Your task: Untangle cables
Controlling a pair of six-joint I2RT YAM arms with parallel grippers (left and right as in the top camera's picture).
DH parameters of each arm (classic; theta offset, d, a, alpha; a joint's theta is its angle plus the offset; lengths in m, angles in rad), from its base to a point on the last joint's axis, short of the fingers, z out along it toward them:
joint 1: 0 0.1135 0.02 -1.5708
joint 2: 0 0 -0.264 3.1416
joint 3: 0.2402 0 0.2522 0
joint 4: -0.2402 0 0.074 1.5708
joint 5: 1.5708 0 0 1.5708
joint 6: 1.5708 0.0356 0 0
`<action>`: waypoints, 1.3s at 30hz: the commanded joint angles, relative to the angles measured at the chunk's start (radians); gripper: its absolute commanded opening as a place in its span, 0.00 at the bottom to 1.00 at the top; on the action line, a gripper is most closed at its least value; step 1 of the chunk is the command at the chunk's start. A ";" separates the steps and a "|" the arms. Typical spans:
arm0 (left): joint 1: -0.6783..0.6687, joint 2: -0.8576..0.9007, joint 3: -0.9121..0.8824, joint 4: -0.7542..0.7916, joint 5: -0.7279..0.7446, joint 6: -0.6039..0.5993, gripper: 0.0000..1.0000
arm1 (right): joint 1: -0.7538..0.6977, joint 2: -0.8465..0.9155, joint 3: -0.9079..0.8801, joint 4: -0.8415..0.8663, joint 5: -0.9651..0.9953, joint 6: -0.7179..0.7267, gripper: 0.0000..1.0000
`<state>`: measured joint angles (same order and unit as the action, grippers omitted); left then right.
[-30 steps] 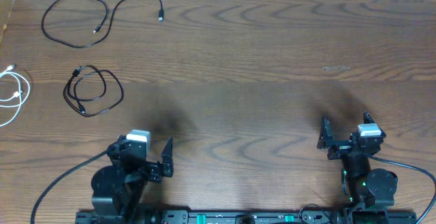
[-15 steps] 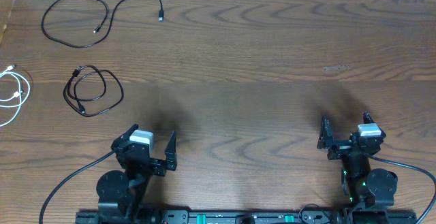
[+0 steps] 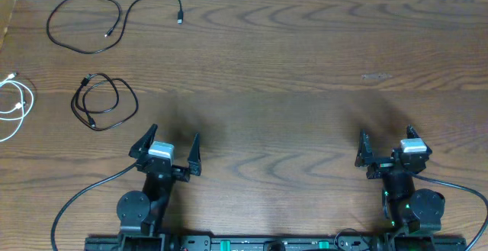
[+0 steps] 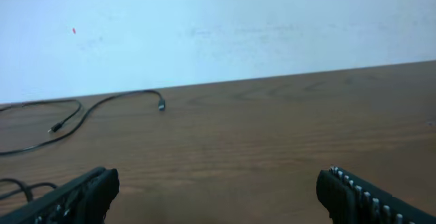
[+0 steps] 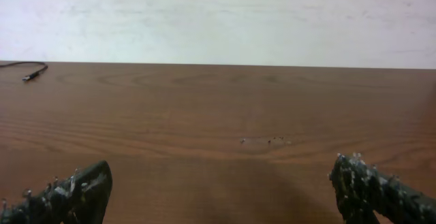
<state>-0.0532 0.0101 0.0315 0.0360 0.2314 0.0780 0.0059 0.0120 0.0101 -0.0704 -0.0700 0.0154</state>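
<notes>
Three cables lie apart at the table's far left. One black cable [image 3: 180, 18] forms a wide loop with a trailing tail near the back edge. A second black cable [image 3: 90, 78] is coiled in overlapping loops in front of it. A white cable [image 3: 30, 98] curls at the left edge, partly cut off. My left gripper [image 3: 174, 133] stands open and empty to the right of the coiled one, well short of it. My right gripper [image 3: 386, 133] stands open and empty at the near right. The left wrist view shows the tailed cable's plug [image 4: 161, 105] far ahead of the left gripper [image 4: 218, 186].
A pale scuff [image 3: 376, 76] marks the wood right of centre. Thick black wires [image 3: 76, 202] run from the grippers outward to the sides. A white wall [image 5: 218, 20] stands behind the table's back edge. A wooden side panel [image 3: 8, 11] borders the far left.
My left arm has swung its open gripper forward and slightly to the right, straightening to face the table's back. The right arm and the cables have stayed where they were.
</notes>
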 commanded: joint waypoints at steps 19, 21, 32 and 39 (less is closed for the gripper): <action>0.040 -0.009 -0.028 -0.107 -0.173 -0.079 0.98 | -0.008 -0.007 -0.004 -0.001 0.011 0.013 0.99; 0.040 -0.009 -0.028 -0.107 -0.174 -0.078 0.98 | -0.008 -0.007 -0.004 -0.001 0.011 0.013 0.99; 0.040 -0.009 -0.028 -0.111 -0.199 -0.083 0.98 | -0.008 -0.007 -0.005 -0.001 0.011 0.013 0.99; 0.040 -0.009 -0.028 -0.111 -0.188 -0.071 0.97 | -0.008 -0.007 -0.004 -0.001 0.011 0.013 0.99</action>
<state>-0.0196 0.0101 0.0185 -0.0296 0.0532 -0.0029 0.0059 0.0120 0.0101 -0.0704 -0.0700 0.0154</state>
